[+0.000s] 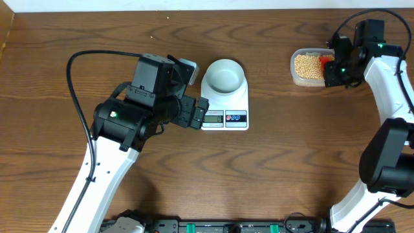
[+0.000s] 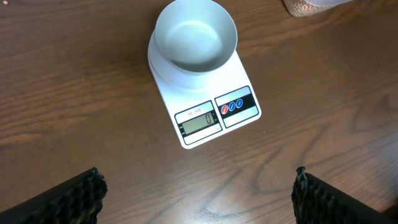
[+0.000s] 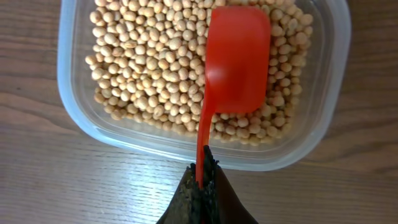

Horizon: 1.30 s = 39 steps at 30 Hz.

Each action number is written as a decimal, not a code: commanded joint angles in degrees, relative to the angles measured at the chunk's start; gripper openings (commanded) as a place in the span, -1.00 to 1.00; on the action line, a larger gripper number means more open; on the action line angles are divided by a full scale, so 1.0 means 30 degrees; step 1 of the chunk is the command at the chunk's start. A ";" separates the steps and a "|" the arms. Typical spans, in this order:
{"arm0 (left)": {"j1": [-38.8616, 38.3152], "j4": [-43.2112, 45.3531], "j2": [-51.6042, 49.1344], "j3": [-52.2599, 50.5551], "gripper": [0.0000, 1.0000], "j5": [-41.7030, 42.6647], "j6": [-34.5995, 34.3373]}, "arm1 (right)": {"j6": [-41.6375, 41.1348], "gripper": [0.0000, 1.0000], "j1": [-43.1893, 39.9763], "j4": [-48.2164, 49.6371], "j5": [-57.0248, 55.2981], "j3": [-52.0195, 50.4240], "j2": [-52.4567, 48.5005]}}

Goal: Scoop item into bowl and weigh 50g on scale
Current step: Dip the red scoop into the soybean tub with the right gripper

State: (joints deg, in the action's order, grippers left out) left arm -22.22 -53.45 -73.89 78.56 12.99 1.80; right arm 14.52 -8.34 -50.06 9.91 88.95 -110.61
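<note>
Gripping red scoop (image 3: 239, 59) over beans (image 3: 149, 68), scale (image 2: 173, 99) display (image 2: 199, 122) reading zero

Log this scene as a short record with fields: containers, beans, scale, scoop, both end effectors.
scale: flat white rectangular kitchen scale, display shows zero
bowl: small round pale bluish-white bowl, empty, sitting on the scale
beans: small round tan-yellow beans, in the clear plastic tub
scoop: red plastic scoop, head over the beans inside the tub
right end effector: shut on the scoop's handle
left end effector: open, empty, facing the scale's front
</note>
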 commanded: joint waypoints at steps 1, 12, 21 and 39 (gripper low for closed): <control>0.0080 -0.0022 -0.0146 0.0102 0.96 -0.0189 0.0321 | -0.0255 -0.98 -0.0124 -0.0197 0.1727 0.0095 -0.0466; 0.0080 -0.0022 -0.0146 0.0102 0.96 -0.0189 0.0321 | -0.0248 -0.98 -0.1093 -0.0109 0.4998 0.0095 -0.0481; 0.0080 -0.0022 -0.0146 0.0102 0.96 -0.0189 0.0321 | -0.0270 -0.98 -0.2907 -0.0204 0.8633 0.0095 -0.1137; 0.0080 -0.0022 -0.0146 0.0102 0.96 -0.0189 0.0321 | -0.0670 -0.98 -0.4794 -0.0328 1.3595 0.0095 -0.3089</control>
State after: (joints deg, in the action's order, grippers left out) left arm -22.22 -53.45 -73.89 78.56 12.99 1.80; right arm 12.99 -21.58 -50.92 44.31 88.97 -118.72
